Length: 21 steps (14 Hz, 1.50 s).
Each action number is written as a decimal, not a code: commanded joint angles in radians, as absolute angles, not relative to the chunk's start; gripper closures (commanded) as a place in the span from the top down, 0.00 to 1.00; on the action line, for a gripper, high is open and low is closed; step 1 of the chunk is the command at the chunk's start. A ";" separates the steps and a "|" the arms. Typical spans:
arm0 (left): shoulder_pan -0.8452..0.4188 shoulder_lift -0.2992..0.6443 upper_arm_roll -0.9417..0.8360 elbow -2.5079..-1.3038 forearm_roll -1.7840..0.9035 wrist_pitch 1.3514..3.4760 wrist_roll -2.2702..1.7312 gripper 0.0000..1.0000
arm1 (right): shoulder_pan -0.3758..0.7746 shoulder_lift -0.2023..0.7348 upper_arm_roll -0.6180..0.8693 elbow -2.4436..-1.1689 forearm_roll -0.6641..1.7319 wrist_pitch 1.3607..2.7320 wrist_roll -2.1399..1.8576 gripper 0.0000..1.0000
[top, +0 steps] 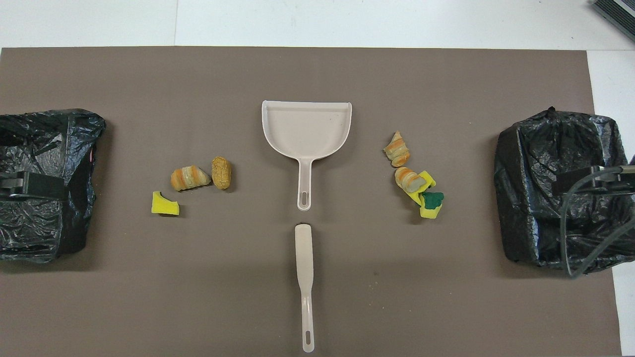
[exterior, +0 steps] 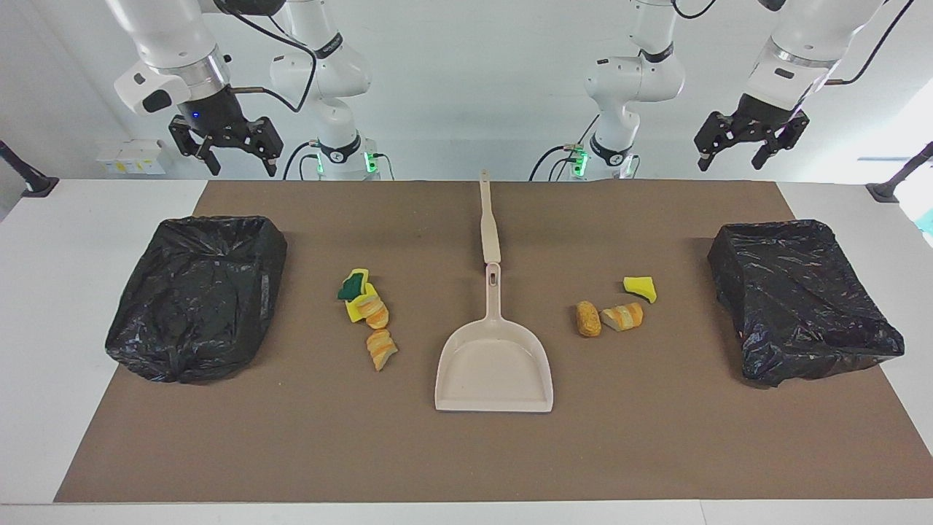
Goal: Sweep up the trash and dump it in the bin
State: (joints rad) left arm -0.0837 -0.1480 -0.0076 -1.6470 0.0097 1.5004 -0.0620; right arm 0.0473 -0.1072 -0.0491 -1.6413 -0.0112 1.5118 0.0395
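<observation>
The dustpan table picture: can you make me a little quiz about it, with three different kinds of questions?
1. True or false: the dustpan already has trash in it.
2. Which is nearer to the robots? A) the dustpan B) the brush
3. Fill in: each end of the brown mat has a black ____ on it.

Key
1. False. It is empty; the trash lies on the mat in two groups, one toward the right arm's end and one toward the left arm's end.
2. B. The brush.
3. Bin, the second one at the left arm's end. The left gripper and right gripper hang open high above the bins, holding nothing.
</observation>
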 commanded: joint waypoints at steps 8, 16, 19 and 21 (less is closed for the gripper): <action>-0.075 -0.153 -0.012 -1.643 0.020 1.491 -0.051 1.00 | 0.048 -0.104 -0.048 -1.640 -0.003 1.476 0.034 1.00; -0.075 -0.153 -0.012 -1.643 0.020 1.491 -0.051 1.00 | 0.058 0.024 0.014 -1.559 -0.003 1.480 0.050 1.00; -0.075 -0.153 -0.012 -1.643 0.020 1.491 -0.051 1.00 | 0.061 0.083 0.057 -1.555 0.043 1.502 0.138 1.00; -0.075 -0.153 -0.011 -1.643 0.020 1.491 -0.051 1.00 | 0.112 0.126 0.081 -1.552 0.038 1.561 0.193 1.00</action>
State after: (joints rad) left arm -0.0837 -0.1480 -0.0076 -1.6470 0.0097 1.5004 -0.0620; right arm 0.0743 0.0722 0.0664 -1.5864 0.0257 1.5311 0.1313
